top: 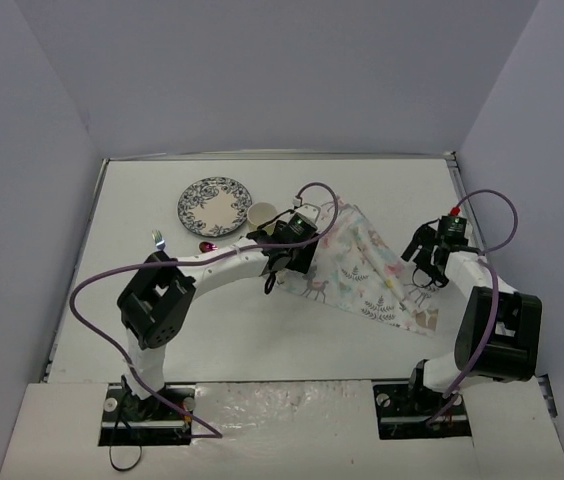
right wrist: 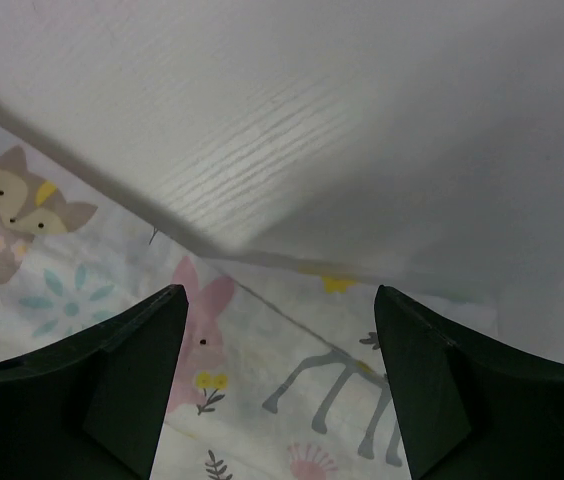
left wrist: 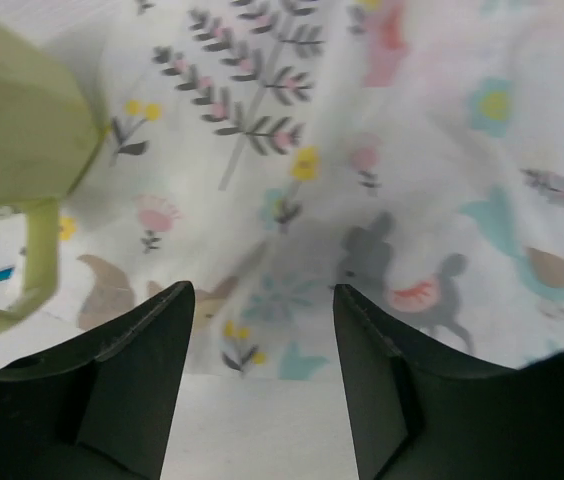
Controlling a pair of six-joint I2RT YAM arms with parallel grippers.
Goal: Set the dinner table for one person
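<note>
Dinner table (top: 262,335) lies beneath both arms. The left pincer (left wrist: 262,300) and the right pincer (right wrist: 277,300) each stand apart, gripping nothing, just above the cloth (top: 362,270). A cup (left wrist: 12,110) sits just left of the left pincer; a careless sweep could tip it or drag the cloth askew. Only the overhead view shows the plate (top: 214,205) beyond the cup. Only the left wrist view shows the cup's handle.
</note>
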